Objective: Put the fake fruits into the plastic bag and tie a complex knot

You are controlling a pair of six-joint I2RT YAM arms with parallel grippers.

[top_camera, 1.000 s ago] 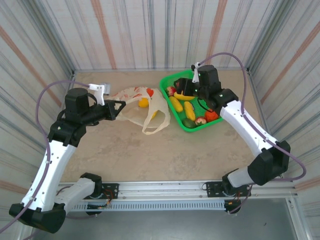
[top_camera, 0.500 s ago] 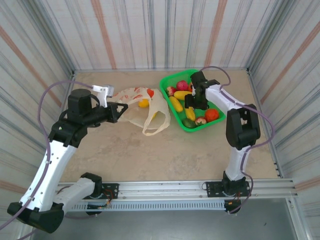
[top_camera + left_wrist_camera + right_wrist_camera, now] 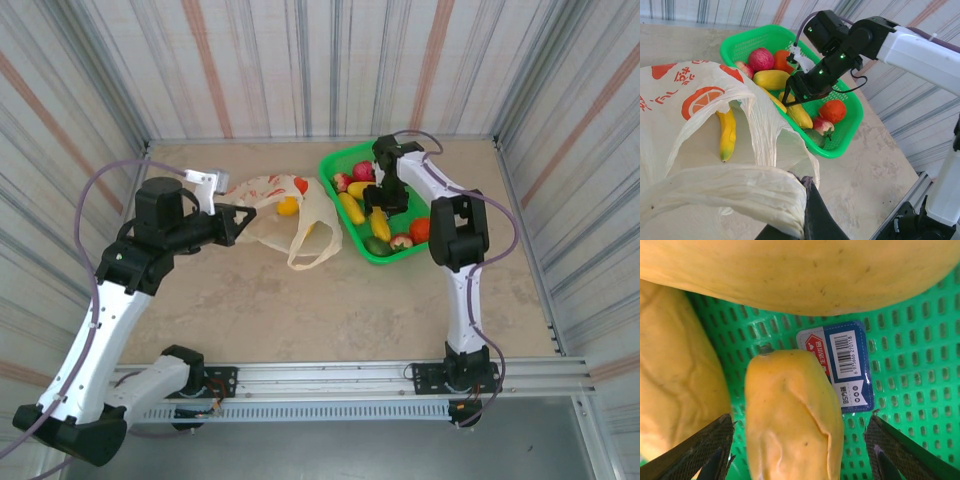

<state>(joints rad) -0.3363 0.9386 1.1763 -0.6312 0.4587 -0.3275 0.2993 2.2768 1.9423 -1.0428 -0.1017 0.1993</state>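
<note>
On the table (image 3: 300,310): plastic bag (image 3: 270,215) left of centre, slack, cream with red and orange fruit-slice print; green basket (image 3: 338,165) just beside it on the right.
Left gripper (image 3: 238,214): clamped on the bag's rim. In the wrist view the plastic is bunched against its dark finger (image 3: 816,220), and the mouth is held up and open toward the basket.
Bag contents: one banana (image 3: 727,134) lying on the lower sheet, seen through the open mouth.
Bag handle: one loop (image 3: 308,252) trailing loose on the table toward the near side, untied.
Basket contents: fake fruits (image 3: 771,79), namely pink-red apple (image 3: 761,59), orange round one (image 3: 780,57), long yellow one (image 3: 800,115), red one (image 3: 832,110), small red-green apple (image 3: 823,125), and dark green one (image 3: 812,137) at the near rim.
Right gripper (image 3: 383,208): down inside the basket, pointing at its floor, jaws apart.
Right wrist view: fingers (image 3: 697,452) stand either side of a yellow fruit (image 3: 790,420); green mesh shows between each tip and the fruit, no contact seen.
Around that fruit: top yellow fruit (image 3: 805,270) lying across; left yellow fruit (image 3: 675,390) alongside; barcode sticker (image 3: 842,365) on the basket floor, partly under the fruit's end.
</note>
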